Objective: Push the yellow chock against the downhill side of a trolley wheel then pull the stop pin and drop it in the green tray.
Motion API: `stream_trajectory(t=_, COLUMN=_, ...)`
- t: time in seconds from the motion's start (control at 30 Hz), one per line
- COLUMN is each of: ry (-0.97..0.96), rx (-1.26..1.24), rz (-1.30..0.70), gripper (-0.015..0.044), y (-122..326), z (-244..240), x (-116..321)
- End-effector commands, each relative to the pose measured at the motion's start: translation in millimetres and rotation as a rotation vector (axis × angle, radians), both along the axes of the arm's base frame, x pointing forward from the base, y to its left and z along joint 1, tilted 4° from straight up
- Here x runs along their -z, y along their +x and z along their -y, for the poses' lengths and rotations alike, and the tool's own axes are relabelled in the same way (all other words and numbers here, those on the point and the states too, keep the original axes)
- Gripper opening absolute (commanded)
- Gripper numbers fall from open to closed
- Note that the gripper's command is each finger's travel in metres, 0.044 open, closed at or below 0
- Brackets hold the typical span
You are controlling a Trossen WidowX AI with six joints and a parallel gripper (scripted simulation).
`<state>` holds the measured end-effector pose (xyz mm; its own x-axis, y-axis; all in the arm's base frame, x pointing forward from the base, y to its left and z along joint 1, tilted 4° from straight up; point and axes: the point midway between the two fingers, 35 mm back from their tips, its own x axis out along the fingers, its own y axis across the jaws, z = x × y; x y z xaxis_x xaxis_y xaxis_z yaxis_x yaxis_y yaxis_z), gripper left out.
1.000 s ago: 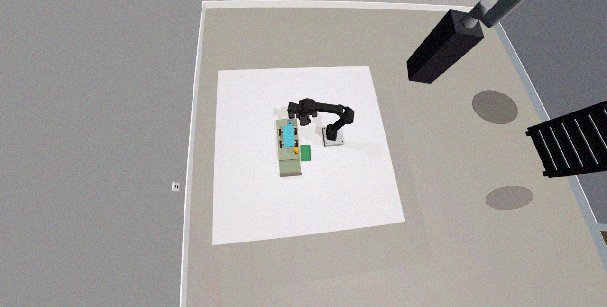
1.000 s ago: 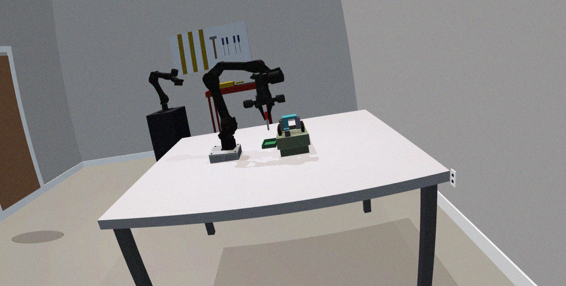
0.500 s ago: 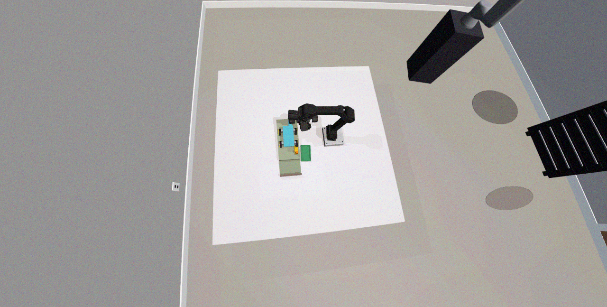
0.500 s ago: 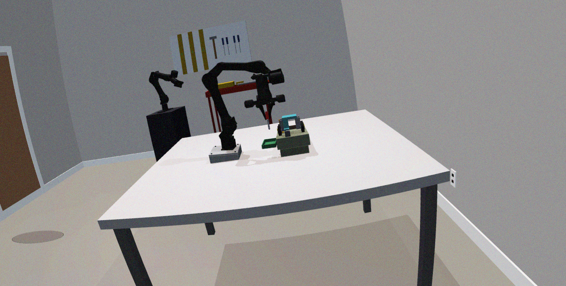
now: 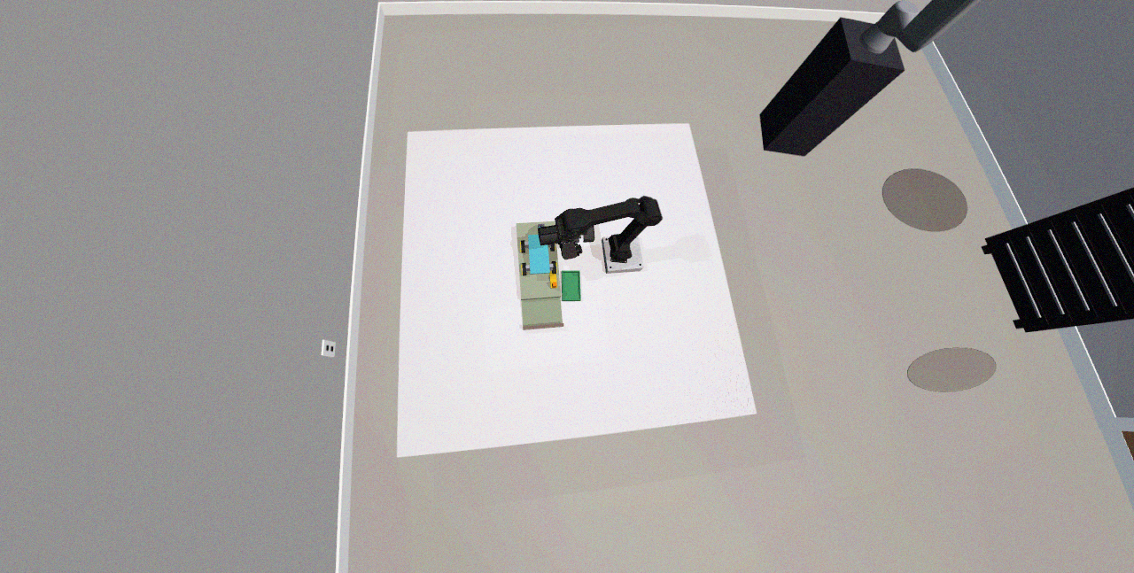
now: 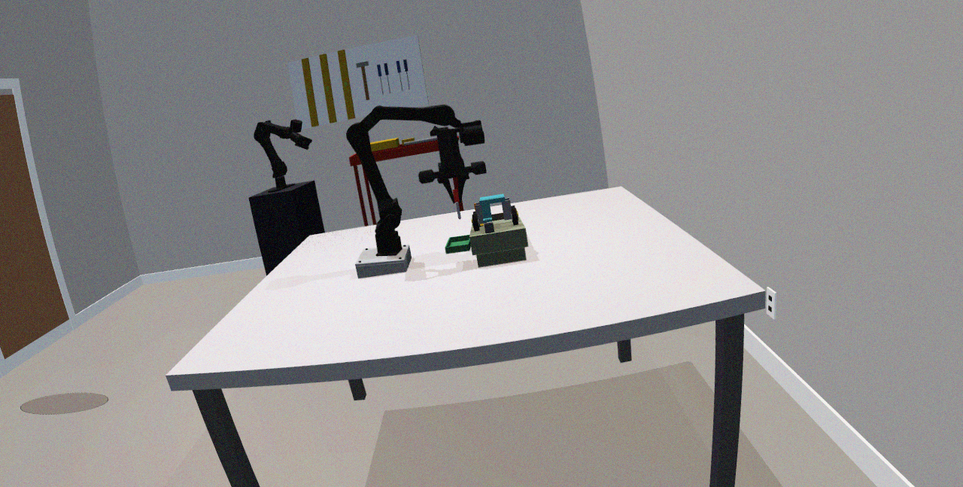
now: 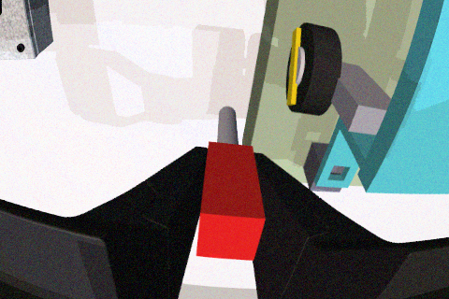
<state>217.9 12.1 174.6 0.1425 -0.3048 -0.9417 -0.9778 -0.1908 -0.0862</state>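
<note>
My gripper (image 6: pixel 455 196) (image 7: pixel 227 162) is shut on the red-headed stop pin (image 6: pixel 459 210) (image 7: pixel 227 125), its grey shaft pointing down. It hangs in the air beside the ramp (image 5: pixel 541 313) (image 6: pixel 499 241) (image 7: pixel 272 133), on the arm's side; the arm hides the fingers in the top view. The blue trolley (image 5: pixel 539 259) (image 6: pixel 492 199) (image 7: pixel 421 154) stands on the ramp. Its uphill tab (image 7: pixel 356 164) shows an empty square hole. The yellow chock (image 5: pixel 553 280) is at the downhill side of the trolley's near-side lower wheel; contact is too small to tell. The green tray (image 5: pixel 570 285) (image 6: pixel 457 243) lies beside the ramp.
The arm's base (image 5: pixel 622 255) (image 6: pixel 382 263) (image 7: pixel 16 14) stands on the white table (image 5: pixel 468 379) (image 6: pixel 572 281), across from the ramp. The trolley's uphill wheel (image 7: pixel 323 70) is close to the pin in the wrist view. The tray sits between ramp and base, toward the downhill end.
</note>
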Motion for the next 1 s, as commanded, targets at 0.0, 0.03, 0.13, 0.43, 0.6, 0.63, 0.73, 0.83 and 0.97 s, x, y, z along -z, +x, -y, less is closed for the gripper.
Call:
stream_trajectory(t=0.0, ry=-0.005, rx=0.002, rz=-0.005, gripper=0.0000, y=-3, z=-13, x=4)
stream_trajectory(t=0.03, ry=-0.004, rx=0.002, rz=-0.005, gripper=0.0000, y=-4, z=-17, x=4)
stream_trajectory(t=0.13, ry=-0.003, rx=0.002, rz=-0.005, gripper=0.0000, y=-5, z=-26, x=7)
stream_trajectory(t=0.43, ry=0.000, rx=0.002, rz=-0.006, gripper=0.0000, y=-12, z=-56, x=14)
stream_trajectory(t=0.6, ry=0.001, rx=0.002, rz=-0.007, gripper=0.0000, y=-16, z=-74, x=19)
stream_trajectory(t=0.63, ry=0.002, rx=0.002, rz=-0.007, gripper=0.0000, y=-16, z=-77, x=20)
stream_trajectory(t=0.73, ry=0.003, rx=0.002, rz=-0.007, gripper=0.0000, y=-19, z=-88, x=22)
stream_trajectory(t=0.83, ry=0.004, rx=0.002, rz=-0.008, gripper=0.0000, y=-22, z=-98, x=25)
stream_trajectory(t=0.97, ry=0.005, rx=0.002, rz=-0.008, gripper=0.0000, y=-26, z=-113, x=29)
